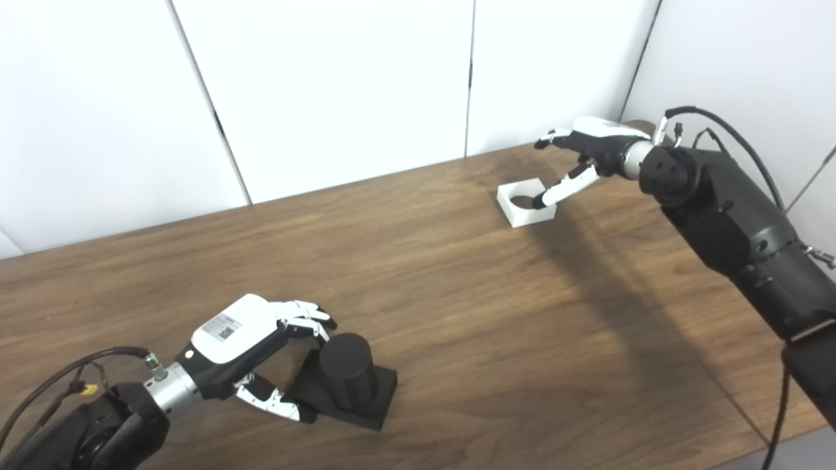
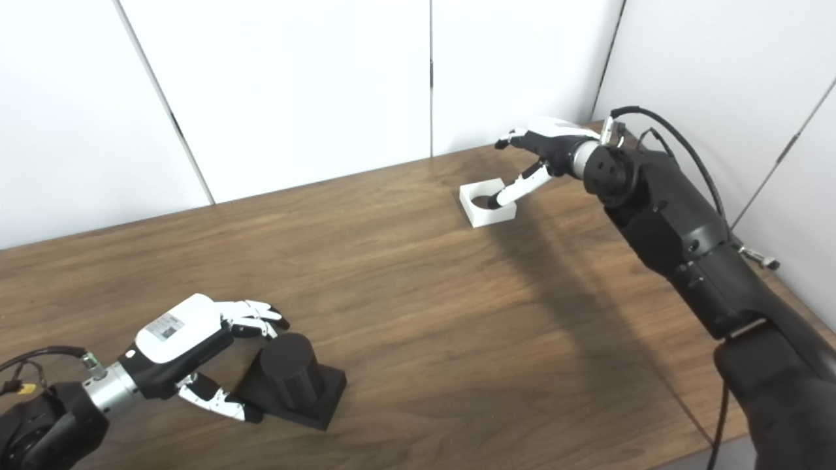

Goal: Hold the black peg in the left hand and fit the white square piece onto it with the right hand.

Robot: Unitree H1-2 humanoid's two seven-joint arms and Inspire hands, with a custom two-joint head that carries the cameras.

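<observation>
The black peg (image 1: 348, 375), a short cylinder on a square black base, stands on the wooden table (image 1: 457, 313) near the front left. My left hand (image 1: 251, 349) is part closed around its base, fingers above the cylinder's left side and thumb low by the base. The white square piece (image 1: 526, 202), with a round hole in it, lies at the far right of the table. My right hand (image 1: 581, 156) hovers over its right side, open, with the thumb tip at the piece's near right edge and the fingers spread above it.
White wall panels (image 1: 326, 98) run along the table's far edge, and another wall (image 1: 751, 65) closes the right side. The table's front edge (image 1: 718, 457) shows at the lower right. Cables (image 1: 731, 130) loop off the right forearm.
</observation>
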